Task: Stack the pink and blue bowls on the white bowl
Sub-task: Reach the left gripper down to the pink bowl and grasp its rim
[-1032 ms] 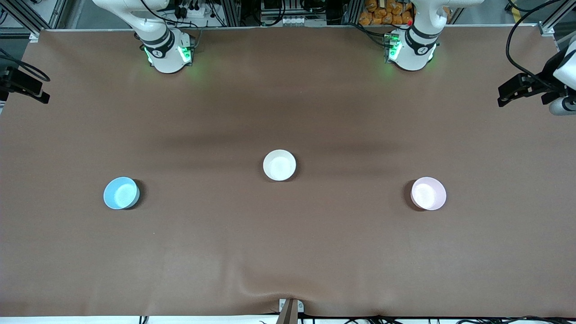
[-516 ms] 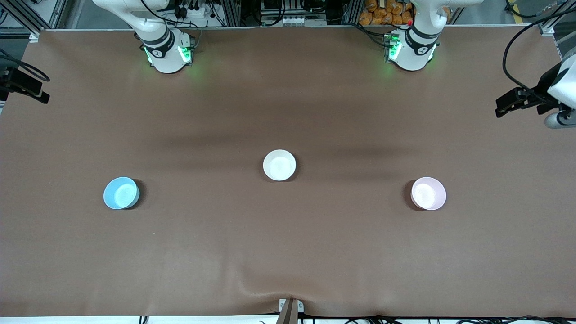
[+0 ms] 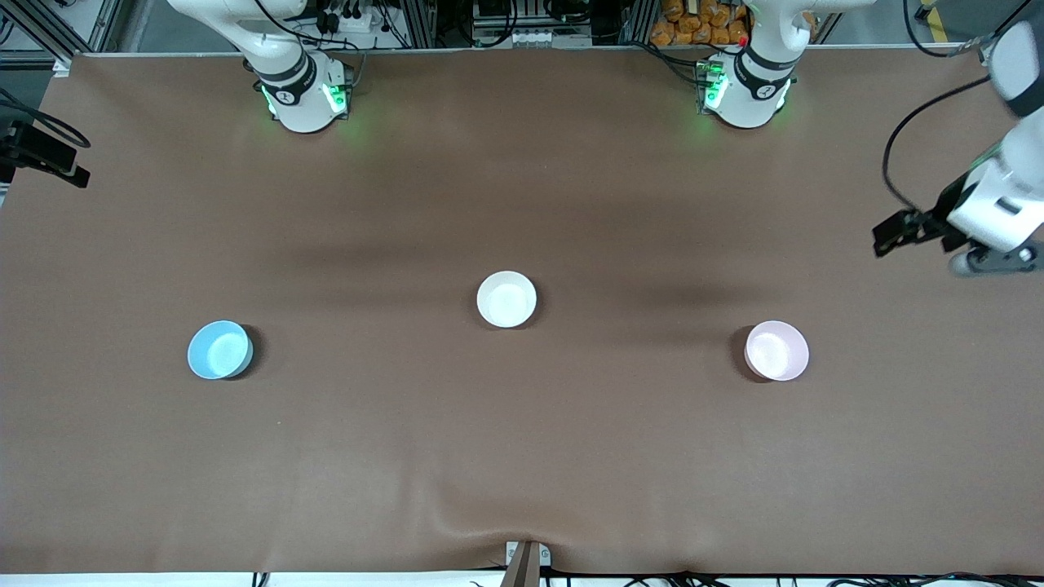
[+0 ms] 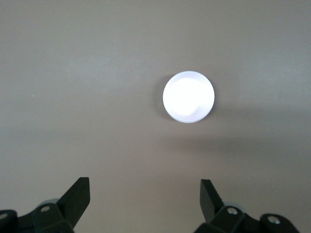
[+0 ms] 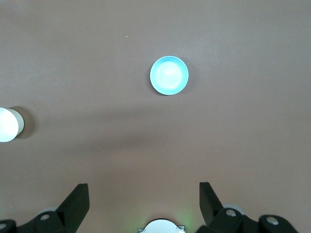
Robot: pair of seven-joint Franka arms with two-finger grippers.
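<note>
The white bowl [image 3: 506, 299] sits upright at the table's middle. The light blue bowl [image 3: 219, 349] sits toward the right arm's end, the pale pink bowl [image 3: 776, 350] toward the left arm's end; both are a little nearer the front camera than the white one. My left gripper [image 4: 145, 187] is open and empty, high over the table at the left arm's end, with the pink bowl [image 4: 188, 97] washed out pale below it. My right gripper [image 5: 144, 191] is open and empty, high over the right arm's end, looking down on the blue bowl [image 5: 169, 75] and the white bowl [image 5: 7, 124].
A brown cloth [image 3: 522, 456] covers the table, with a small ripple at its front edge. The left arm's hand [image 3: 983, 214] shows at the table's edge. The arm bases [image 3: 303, 94] stand along the back edge. Racks and cables lie past it.
The left arm's hand has moved toward the front camera and a little toward the pink bowl. The right arm and all three bowls have not moved.
</note>
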